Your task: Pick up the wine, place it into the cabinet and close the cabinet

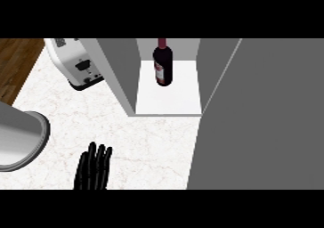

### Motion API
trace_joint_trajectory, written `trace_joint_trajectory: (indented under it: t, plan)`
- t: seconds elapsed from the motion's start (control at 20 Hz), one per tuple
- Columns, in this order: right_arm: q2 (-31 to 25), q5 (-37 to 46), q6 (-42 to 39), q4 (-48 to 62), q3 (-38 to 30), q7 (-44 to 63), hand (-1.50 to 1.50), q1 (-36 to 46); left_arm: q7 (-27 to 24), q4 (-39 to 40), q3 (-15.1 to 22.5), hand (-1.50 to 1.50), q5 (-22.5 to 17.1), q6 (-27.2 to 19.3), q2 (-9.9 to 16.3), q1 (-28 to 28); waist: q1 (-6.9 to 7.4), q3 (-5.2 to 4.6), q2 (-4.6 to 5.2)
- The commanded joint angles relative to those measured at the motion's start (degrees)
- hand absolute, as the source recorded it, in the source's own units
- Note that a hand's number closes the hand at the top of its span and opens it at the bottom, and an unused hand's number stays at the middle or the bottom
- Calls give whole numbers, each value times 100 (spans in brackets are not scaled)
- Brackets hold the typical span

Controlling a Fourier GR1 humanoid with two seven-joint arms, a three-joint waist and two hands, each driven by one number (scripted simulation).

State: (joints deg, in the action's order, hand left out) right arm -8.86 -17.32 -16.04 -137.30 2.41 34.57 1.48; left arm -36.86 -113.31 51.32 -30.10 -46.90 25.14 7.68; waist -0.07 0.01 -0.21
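Observation:
A dark wine bottle (pixel 162 64) with a red neck and a pale label stands upright inside the open cabinet (pixel 168 100), toward the back of its white floor. The cabinet's grey door (pixel 263 120) is swung open and fills the right side of the view. My left hand (pixel 93 167) rests at the lower edge on the marble counter, fingers straight and pointing up, well short of the cabinet and holding nothing. My right hand does not show anywhere.
A white toaster (pixel 76 64) sits at the back left beside the cabinet's grey side wall (pixel 119 71). A large grey pot (pixel 17 140) stands at the left edge. Dark wood flooring (pixel 12 62) shows beyond the counter's left edge.

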Motion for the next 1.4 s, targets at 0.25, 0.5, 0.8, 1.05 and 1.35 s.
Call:
trace_joint_trajectory:
  t: [0.25,0.5,0.8,1.05,1.35]
  plan:
    - [220,-1078,-62,-630,664,578,150,-702,-164,-662,-891,-150,-424,658,909,619,4,-2,-4]
    - [454,-859,213,-844,1339,980,150,-808,-316,-751,-1297,-150,-668,1015,1059,903,6,-6,2]
    - [398,-250,-237,-797,2366,715,150,-690,-466,-1159,-2289,-150,-1386,1749,1761,1723,83,-10,-17]
    - [565,338,-24,-1043,3379,670,150,-962,-501,-867,-2770,-150,-1629,2133,1801,1868,0,-9,-26]
    - [880,1045,903,-1017,4410,1029,150,-605,-413,-1050,-3306,-150,-1891,2543,2151,2308,11,-15,-58]
